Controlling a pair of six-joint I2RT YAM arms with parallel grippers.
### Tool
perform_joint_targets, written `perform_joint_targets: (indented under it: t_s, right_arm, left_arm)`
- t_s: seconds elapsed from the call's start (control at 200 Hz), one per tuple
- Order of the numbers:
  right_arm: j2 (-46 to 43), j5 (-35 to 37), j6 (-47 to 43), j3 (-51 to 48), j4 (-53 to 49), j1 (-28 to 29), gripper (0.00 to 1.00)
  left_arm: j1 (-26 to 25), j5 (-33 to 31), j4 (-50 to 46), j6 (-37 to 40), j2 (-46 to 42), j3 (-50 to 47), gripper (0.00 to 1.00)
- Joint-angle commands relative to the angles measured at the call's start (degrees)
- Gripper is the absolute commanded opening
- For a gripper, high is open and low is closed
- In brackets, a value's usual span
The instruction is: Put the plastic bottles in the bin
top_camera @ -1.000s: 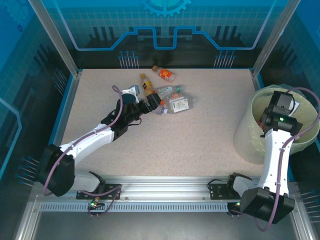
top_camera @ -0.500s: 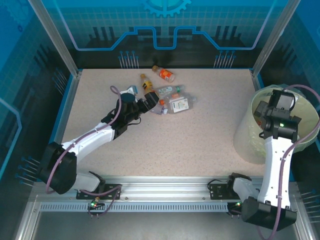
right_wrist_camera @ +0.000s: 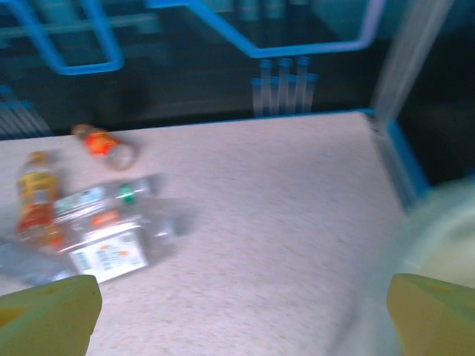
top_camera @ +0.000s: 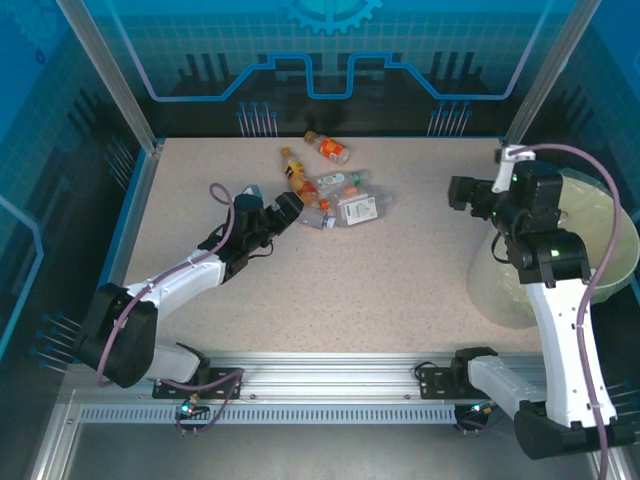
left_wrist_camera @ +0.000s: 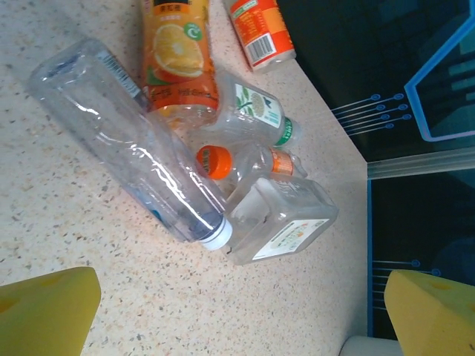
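Left jaws and right jaws stand spread, empty. We locate the plastic bottles [top_camera: 357, 208] clustered on the tabletop [top_camera: 400, 290], well apart from the bin [top_camera: 495, 282]. We judge them light, slick, crushable: grasp mid-body.

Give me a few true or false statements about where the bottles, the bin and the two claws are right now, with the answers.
1. The bottles lie in a pile on the table. True.
2. The left claw grips a bottle. False: it is open and empty, just short of the pile.
3. The right claw hangs inside the bin. False: it is open over the table, to the left of the bin.
4. The pile includes an orange-label bottle. True.
5. The bin stands on the table's left side. False: it stands at the right side.
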Motion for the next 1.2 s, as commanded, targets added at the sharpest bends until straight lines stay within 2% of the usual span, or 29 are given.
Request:
perform_joint_targets:
  t_s: [0.0, 0.105, 0.255, 0.435, 0.715, 0.96, 1.115, 1.195]
  right_arm:
    - [3.3, -9.7, -5.2, -0.5, 7.3, 4.4, 1.00]
    - [8.2, -13.0, -12.8, 0.0, 9.4, 9.6, 1.00]
    - [16.7, -14.6, -31.1, -0.1, 9.1, 16.6, 1.00]
    - [29.1, -13.5, -47.1, 1.7, 8.0, 19.7, 1.00]
    - [48.7, -9.1, -61.0, 14.1, 4.1, 19.9, 1.00]
    - [62.8, -7.8, -67.2, 27.6, -1.3, 20.2, 0.99]
    - [71.1, -7.7, -69.7, 37.0, -9.1, 20.2, 0.99]
    - [73.9, -6.7, -71.1, 38.7, -8.6, 20.1, 1.00]
  left_arm:
    - [0.8, 1.5, -0.1, -2.1, -1.0, -1.7, 0.99]
    - [1.1, 0.9, -0.6, -2.4, -2.5, -3.2, 0.99]
    - [1.4, -0.6, -0.7, -3.3, -5.2, -5.8, 0.99]
    - [1.6, -1.8, -2.3, -3.1, -8.1, -7.6, 0.99]
    - [1.8, -3.9, -5.7, -1.9, -11.3, -8.7, 0.99]
    - [2.0, -4.9, -6.6, -1.0, -11.4, -8.8, 0.99]
    - [2.3, -5.3, -7.8, -0.2, -11.0, -8.0, 0.99]
    - [2.4, -5.8, -8.8, 0.5, -10.9, -7.4, 0.99]
